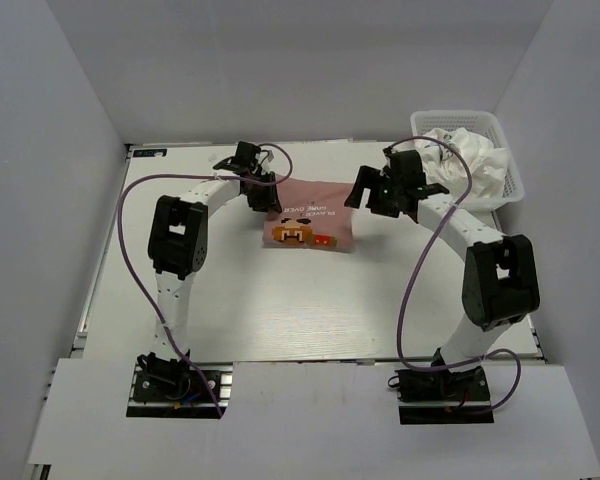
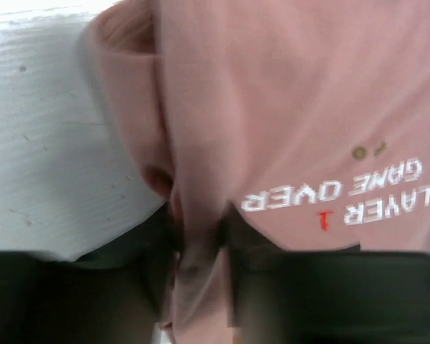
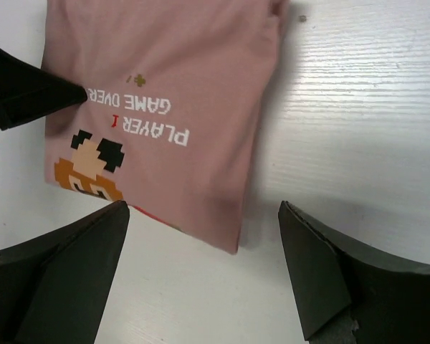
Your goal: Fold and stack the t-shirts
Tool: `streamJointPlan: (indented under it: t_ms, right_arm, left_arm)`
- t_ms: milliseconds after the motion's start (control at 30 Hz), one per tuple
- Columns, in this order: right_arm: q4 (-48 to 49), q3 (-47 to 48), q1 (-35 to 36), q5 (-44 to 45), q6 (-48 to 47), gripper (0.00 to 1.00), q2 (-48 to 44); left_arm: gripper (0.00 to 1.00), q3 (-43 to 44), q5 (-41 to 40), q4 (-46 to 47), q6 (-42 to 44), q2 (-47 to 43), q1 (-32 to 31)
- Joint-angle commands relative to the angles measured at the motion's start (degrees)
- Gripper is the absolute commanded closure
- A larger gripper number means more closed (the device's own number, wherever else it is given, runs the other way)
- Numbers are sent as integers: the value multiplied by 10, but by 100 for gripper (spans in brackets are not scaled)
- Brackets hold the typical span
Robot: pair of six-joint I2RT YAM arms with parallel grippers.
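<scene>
**One shirt folded, the rest in the basket**

The pink t-shirt (image 1: pixel 310 215) lies folded into a compact rectangle at the centre of the worktop (image 1: pixel 280 320), printed side up. The left gripper (image 1: pixel 261 196) sits at its left edge. In the left wrist view a ridge of pink cloth runs between the fingers, but blur hides whether they pinch it. The right gripper (image 3: pixel 203 215) hangs over the shirt's right edge, jaws spread wide, holding nothing. At upper right the white t-shirts (image 1: pixel 470 155) lie crumpled in the mesh basket (image 1: pixel 513 178), so most folding and all stacking look undone.
</scene>
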Motion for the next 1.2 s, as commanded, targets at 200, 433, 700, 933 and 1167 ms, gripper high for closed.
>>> streamJointPlan:
  t_ms: [200,433,700,933,1167]
  right_arm:
    - [12,-48,-4,57,-15,10,-101]
    - [0,-69,-4,89,-23,10,-123]
    - [-3,-52,-5,149,-30,10,-88]
    - [5,-38,-5,179,-33,10,-83]
    - [-15,-17,-6,189,-38,10,-65]
  left_arm:
    - [100,14,-46,-49,85,-23,26]
    - [100,115,-263,-118,177,-34,68]
    - [100,249,-350,-159,222,49,172]
    - [100,317,-347,-107,242,108,259]
    - [100,343,-370,-44,278,136,282]
